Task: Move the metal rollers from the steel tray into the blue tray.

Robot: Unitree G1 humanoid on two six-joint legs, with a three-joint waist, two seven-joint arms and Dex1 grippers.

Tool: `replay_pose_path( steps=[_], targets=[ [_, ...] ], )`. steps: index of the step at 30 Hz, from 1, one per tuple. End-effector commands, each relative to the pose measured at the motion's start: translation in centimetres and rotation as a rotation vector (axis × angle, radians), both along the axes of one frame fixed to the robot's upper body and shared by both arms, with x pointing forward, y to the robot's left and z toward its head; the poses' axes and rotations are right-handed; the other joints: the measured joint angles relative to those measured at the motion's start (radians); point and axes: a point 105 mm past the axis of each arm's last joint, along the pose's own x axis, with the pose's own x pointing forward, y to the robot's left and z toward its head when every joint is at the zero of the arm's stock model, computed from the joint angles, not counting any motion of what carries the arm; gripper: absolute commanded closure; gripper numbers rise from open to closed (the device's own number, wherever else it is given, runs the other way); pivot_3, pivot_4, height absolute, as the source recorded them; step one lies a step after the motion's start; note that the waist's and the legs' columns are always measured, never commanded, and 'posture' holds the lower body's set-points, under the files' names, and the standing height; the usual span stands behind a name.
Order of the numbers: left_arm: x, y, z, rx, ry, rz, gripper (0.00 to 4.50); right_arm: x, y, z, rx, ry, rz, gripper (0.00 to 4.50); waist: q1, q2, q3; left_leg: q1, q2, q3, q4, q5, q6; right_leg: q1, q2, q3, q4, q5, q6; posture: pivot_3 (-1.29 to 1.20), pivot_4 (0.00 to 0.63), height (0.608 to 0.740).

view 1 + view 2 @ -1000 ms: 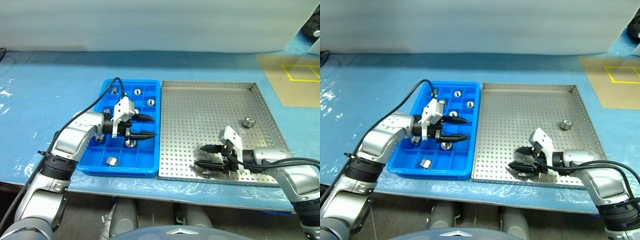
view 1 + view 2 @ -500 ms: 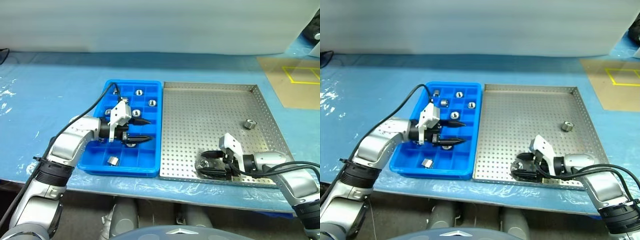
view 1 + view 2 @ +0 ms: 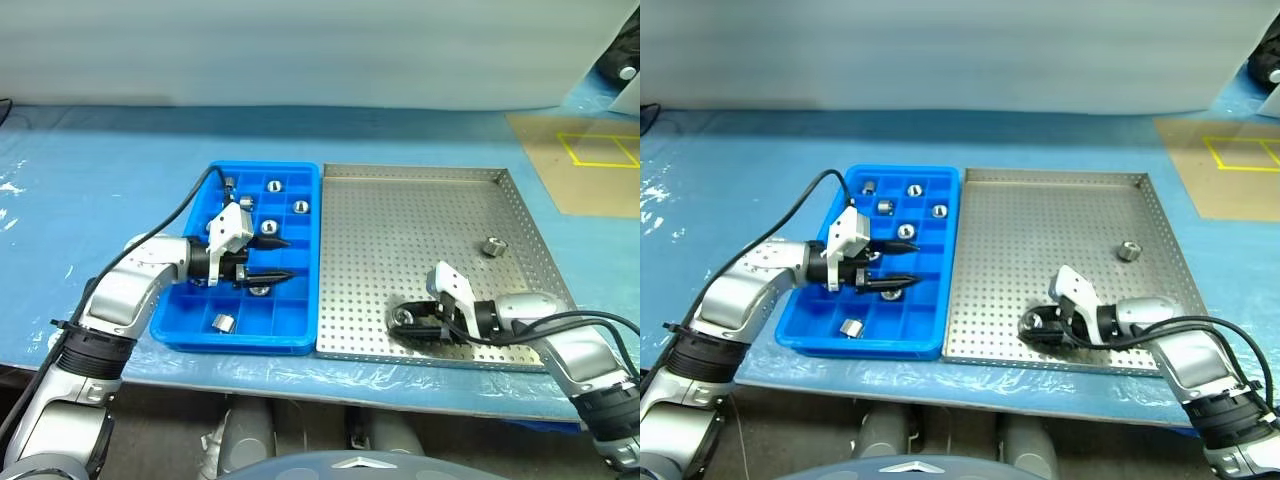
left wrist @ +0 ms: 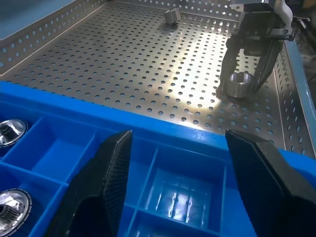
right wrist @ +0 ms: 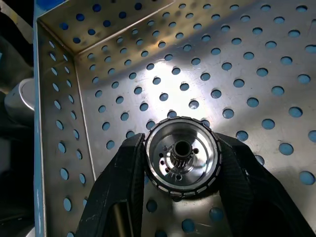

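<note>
The steel tray (image 3: 400,220) lies right of the blue tray (image 3: 240,343). At its front edge my right gripper (image 3: 408,322) is shut on a metal roller (image 5: 182,155), which rests on the perforated floor with a finger (image 5: 123,182) on each side. A second roller (image 3: 492,245) sits toward the tray's back right. My left gripper (image 3: 287,258) hangs open and empty over the blue tray's right-hand compartments. Several rollers lie in the blue tray, one (image 3: 272,184) at the back and one (image 3: 221,322) at the front.
A brown board (image 3: 585,175) marked with yellow tape lies at the back right on the blue table cover (image 3: 100,170). The table's front edge runs just below both trays.
My right gripper's fingers have closed from wide open onto the roller at the steel tray's front edge. My left gripper has drifted slightly left over the blue tray, still open.
</note>
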Motion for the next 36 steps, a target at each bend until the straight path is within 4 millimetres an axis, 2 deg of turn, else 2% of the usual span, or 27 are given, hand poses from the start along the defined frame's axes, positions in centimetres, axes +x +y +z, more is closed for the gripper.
replay_pose_path(
  steps=[1,4,7,12,15,19,24,30,36],
  targets=[
    [0.2,1.4,2.7,-0.03,-0.079,0.063,1.3,2.2,3.3,5.5,0.139,-0.137,0.075,2.84,-0.004,0.0,0.0,0.0,-0.001,0.0,0.0,0.0,0.0,-0.002,0.0,0.002,0.003,0.0,0.0,0.03,0.15,0.74],
    [0.4,2.5,3.1,-0.011,-0.105,0.111,1.3,3.0,6.0,7.3,0.188,-0.173,0.17,2.84,0.008,0.0,0.0,-0.001,0.0,0.0,-0.003,0.001,-0.002,-0.005,0.001,0.002,0.005,0.0,-0.002,0.08,0.15,0.74],
    [0.3,3.7,3.6,0.001,-0.128,0.167,1.3,3.4,8.3,8.0,0.211,-0.186,0.257,2.84,0.026,0.0,0.0,-0.003,-0.001,0.0,-0.006,0.001,-0.002,-0.007,0.001,0.002,0.002,0.0,-0.003,0.13,0.15,0.74],
    [0.4,6.9,4.5,0.049,-0.182,0.301,1.3,4.2,11.3,7.8,0.218,-0.207,0.366,2.84,0.049,0.0,0.0,-0.018,-0.001,-0.001,-0.006,0.002,-0.002,-0.019,0.001,-0.002,0.003,-0.001,-0.004,0.21,0.15,0.74],
    [-0.2,7.9,5.1,0.042,-0.183,0.347,1.3,5.3,12.3,7.1,0.23,-0.187,0.368,2.84,0.057,-0.001,0.0,-0.021,-0.001,-0.001,-0.005,0.002,-0.002,-0.02,0.001,-0.004,0.004,-0.001,-0.004,0.25,0.15,0.74],
    [-1.6,8.4,4.5,0.08,-0.173,0.383,1.3,6.2,13.0,5.1,0.192,-0.179,0.398,2.84,0.076,-0.001,0.0,-0.02,-0.001,-0.002,-0.004,0.001,-0.002,-0.019,-0.001,-0.004,0.003,-0.001,-0.004,0.3,0.15,0.74],
    [-2.5,8.0,4.3,0.062,-0.161,0.399,1.3,7.1,13.4,4.8,0.192,-0.205,0.391,2.84,0.101,-0.001,0.0,-0.02,0.0,-0.003,-0.004,0.002,-0.004,-0.019,-0.001,-0.005,0.005,-0.001,-0.004,0.33,0.15,0.74],
    [-2.8,7.1,4.2,0.039,-0.149,0.397,1.3,8.4,13.3,5.2,0.187,-0.255,0.355,2.84,0.105,-0.001,0.0,-0.018,0.001,-0.004,-0.003,0.003,-0.004,-0.017,-0.001,-0.005,0.006,0.0,-0.004,0.33,0.15,0.74],
    [-2.6,6.4,3.9,0.027,-0.136,0.377,1.3,9.1,12.7,6.5,0.206,-0.304,0.327,2.84,0.105,-0.001,0.0,-0.019,0.0,-0.004,-0.003,0.003,-0.004,-0.018,0.0,-0.005,0.005,0.0,-0.004,0.31,0.15,0.74]
  ],
)
